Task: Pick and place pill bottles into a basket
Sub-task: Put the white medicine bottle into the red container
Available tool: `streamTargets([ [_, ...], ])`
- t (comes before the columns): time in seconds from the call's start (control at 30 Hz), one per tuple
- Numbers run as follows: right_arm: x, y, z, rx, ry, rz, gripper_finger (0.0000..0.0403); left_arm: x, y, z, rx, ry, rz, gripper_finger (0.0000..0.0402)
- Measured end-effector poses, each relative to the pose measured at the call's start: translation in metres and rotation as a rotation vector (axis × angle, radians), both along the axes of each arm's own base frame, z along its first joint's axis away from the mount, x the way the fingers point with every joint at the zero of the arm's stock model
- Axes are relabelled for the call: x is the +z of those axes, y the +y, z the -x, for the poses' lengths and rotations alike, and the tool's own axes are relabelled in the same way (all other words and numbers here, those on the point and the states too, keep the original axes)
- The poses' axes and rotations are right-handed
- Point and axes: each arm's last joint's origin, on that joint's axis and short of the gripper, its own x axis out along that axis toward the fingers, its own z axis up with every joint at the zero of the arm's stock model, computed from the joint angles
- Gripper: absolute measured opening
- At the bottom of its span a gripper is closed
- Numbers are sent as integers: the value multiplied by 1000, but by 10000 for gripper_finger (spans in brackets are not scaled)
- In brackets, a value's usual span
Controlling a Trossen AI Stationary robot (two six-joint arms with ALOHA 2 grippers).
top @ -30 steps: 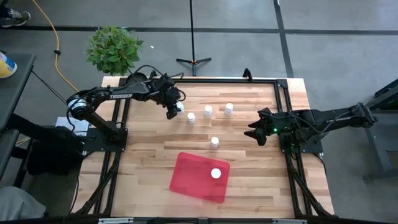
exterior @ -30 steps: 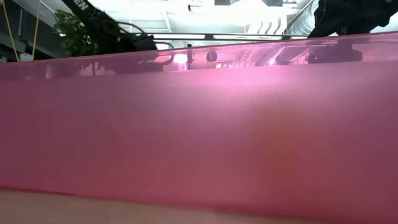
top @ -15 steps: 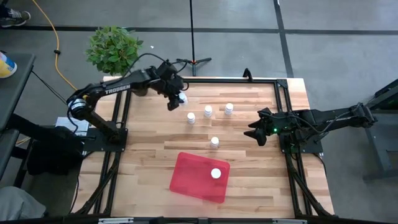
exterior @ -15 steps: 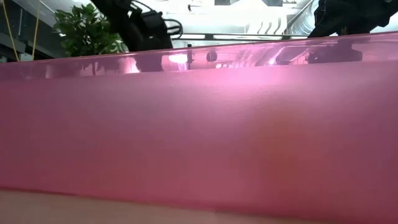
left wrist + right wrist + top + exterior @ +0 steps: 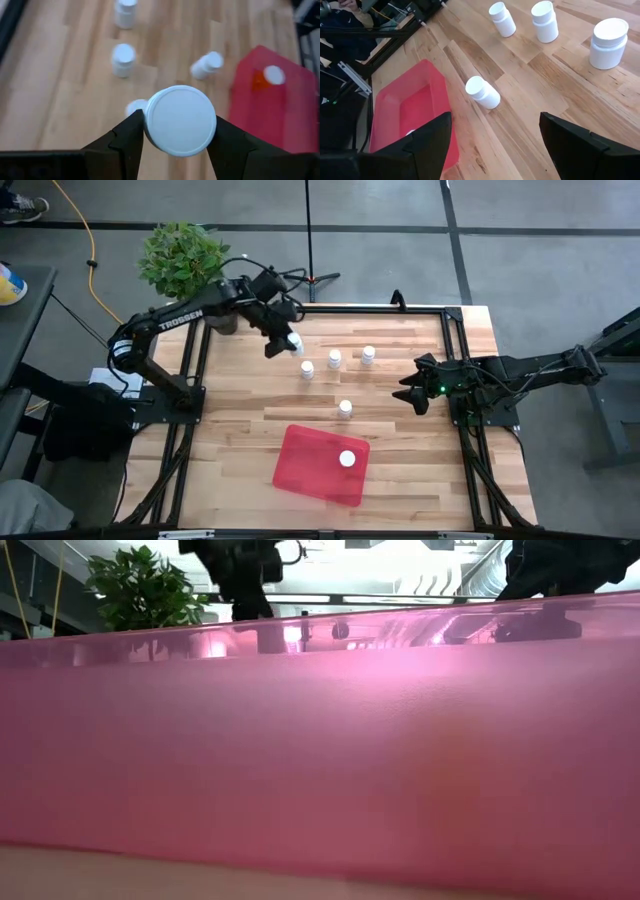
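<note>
The left gripper [image 5: 176, 145] pinches a pill bottle [image 5: 180, 120] between its two fingers, up above the far left part of the table [image 5: 400, 470]. The bottle's white cap faces the wrist camera, its long way along the fingers. The right gripper [image 5: 495, 145] waits open by the table's right edge. The red basket [image 5: 305, 465] sits near the front.

Bright, even overhead light with soft shadows; the basket [image 5: 320, 760] fills the low view, blurred pink.

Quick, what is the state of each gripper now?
Left gripper: closed on a small white-capped pill bottle, held above the table.
Right gripper: open, empty.
</note>
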Motion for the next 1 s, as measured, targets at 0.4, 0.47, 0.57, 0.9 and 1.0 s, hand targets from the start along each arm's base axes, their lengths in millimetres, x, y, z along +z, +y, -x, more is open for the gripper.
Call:
streamTargets([
  [0.4, 0, 1, 0, 43, 5, 28, 291, 4, -93, -35, -135, 7, 53, 217],
  [0.47, 0, 1, 0, 59, 7, 36, 291, 5, -112, -40, -144, -9, 48, 217],
  [0.57, 0, 1, 0, 84, 9, 46, 291, 8, -138, -45, -152, -43, 36, 217],
  [0.9, 0, 1, 0, 110, 12, 82, 291, 2, -204, -58, -52, -91, 17, 217],
  [1.0, 0, 1, 0, 110, 11, 77, 291, -11, -218, -64, -49, -42, 14, 217],
])
